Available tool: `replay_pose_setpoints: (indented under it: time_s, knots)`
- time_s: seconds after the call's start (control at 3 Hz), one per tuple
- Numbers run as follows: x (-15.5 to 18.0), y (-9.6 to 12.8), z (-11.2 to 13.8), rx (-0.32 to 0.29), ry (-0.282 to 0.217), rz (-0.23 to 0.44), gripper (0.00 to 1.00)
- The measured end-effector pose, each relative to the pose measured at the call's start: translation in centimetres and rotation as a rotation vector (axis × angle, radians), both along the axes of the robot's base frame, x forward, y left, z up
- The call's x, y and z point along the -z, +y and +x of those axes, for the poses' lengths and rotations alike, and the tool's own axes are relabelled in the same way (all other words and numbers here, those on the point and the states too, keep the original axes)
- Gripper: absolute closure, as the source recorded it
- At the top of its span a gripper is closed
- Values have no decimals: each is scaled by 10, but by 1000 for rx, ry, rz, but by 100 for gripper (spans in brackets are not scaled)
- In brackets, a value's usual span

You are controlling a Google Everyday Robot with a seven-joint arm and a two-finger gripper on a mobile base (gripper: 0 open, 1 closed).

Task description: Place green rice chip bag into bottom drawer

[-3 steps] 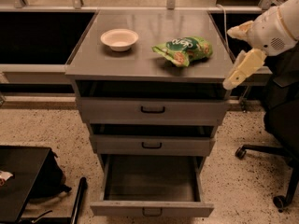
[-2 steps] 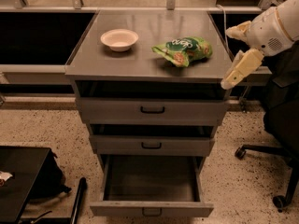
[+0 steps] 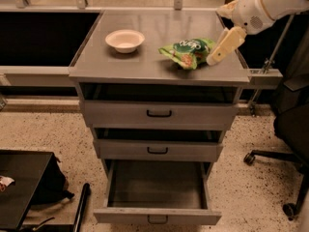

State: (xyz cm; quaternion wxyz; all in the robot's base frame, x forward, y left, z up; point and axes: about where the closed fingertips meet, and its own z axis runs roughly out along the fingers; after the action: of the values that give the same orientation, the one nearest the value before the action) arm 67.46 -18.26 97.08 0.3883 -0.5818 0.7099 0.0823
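gripper (image 3: 216,56) | upper right, angled down-left | arm (image 3: 270,4) reaching from right

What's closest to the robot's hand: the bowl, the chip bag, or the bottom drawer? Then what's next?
The hand hovers at the right side of the cabinet top.
1. Chip bag, right beside it.
2. Bowl, top left.
3. Bottom drawer, open, lowest.

Grey three-drawer cabinet, its top doing duty as table (image 3: 120,66). White bowl (image 3: 125,40) sits on left part. Green rice chip bag (image 3: 188,52) lies right of bowl, apart from it. Pincer (image 3: 215,36) on white arm (image 3: 270,4) hangs over table's right end, tan fingers (image 3: 224,45) spread, lower one right at bag's right edge, can't tell if touching. Bottom drawer (image 3: 157,185) pulled way out, flat grey floor showing. Two upper drawers (image 3: 159,114) above it. Office chair (image 3: 289,129) on right, speckled floor (image 3: 48,129) all round.
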Motion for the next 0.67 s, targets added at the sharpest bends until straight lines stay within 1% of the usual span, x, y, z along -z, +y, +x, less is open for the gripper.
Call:
replay_pose_setpoints:
  time_s: [0.33,0.67]
  knots:
    - [-25,13,41,18,-66,16,0]
    - [-15,16,47,13,-47,27,0]
